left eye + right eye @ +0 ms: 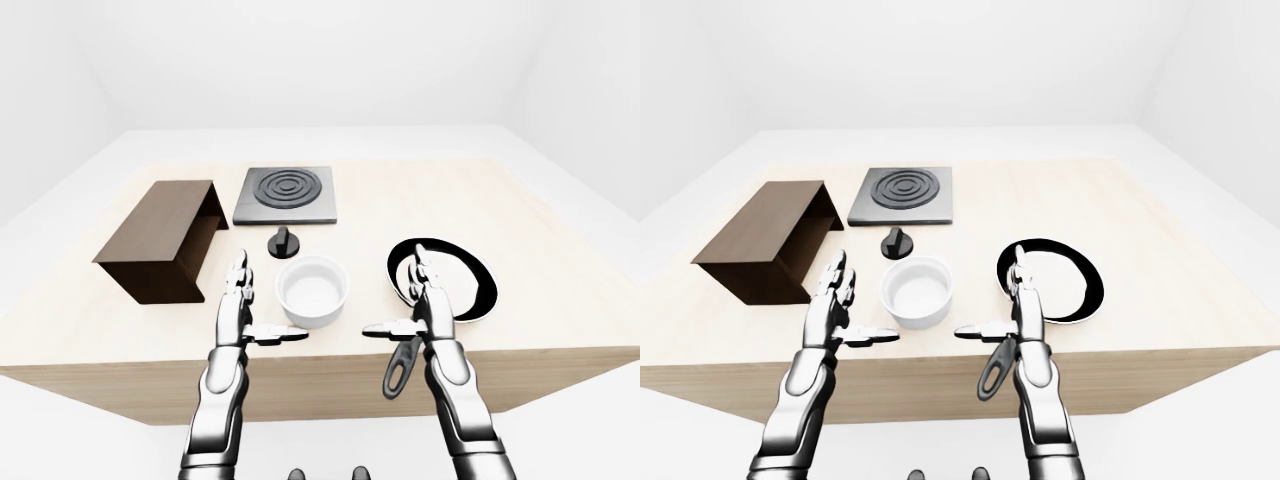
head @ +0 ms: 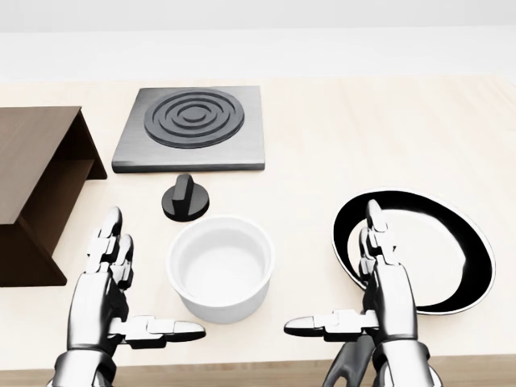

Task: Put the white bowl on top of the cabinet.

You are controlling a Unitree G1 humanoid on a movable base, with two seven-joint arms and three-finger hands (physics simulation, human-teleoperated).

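The worktop (image 1: 520, 210) is a pale wooden slab whose near edge runs along the bottom of the left-eye view, with the robot's forearms crossing it. Its right half is mostly bare wood beyond the black frying pan (image 2: 451, 266), which lies near the near edge toward the right; the pan's handle (image 1: 400, 368) pokes out over that edge. The far edge is also bare, behind the square stove plate (image 2: 192, 129), which sits left of centre. A small black knob (image 2: 185, 197) stands between the stove plate and the white bowl (image 2: 220, 266). The dark brown cabinet (image 1: 160, 238) lies toward the worktop's left edge, its open side facing the bowl and its flat top bare.

The white bowl stands upright near the near edge, a little left of the middle, between the two hands. The left hand (image 2: 109, 294) is just beside the bowl's left wall, fingers spread wide and pointing away from the robot, with its thumb (image 2: 165, 329) stretched toward the bowl's lower left; it does not visibly touch. The right hand (image 2: 383, 294) is farther from the bowl, over the pan's left rim, also spread wide, its thumb (image 2: 322, 326) pointing at the bowl across a clear gap. Neither hand holds anything.
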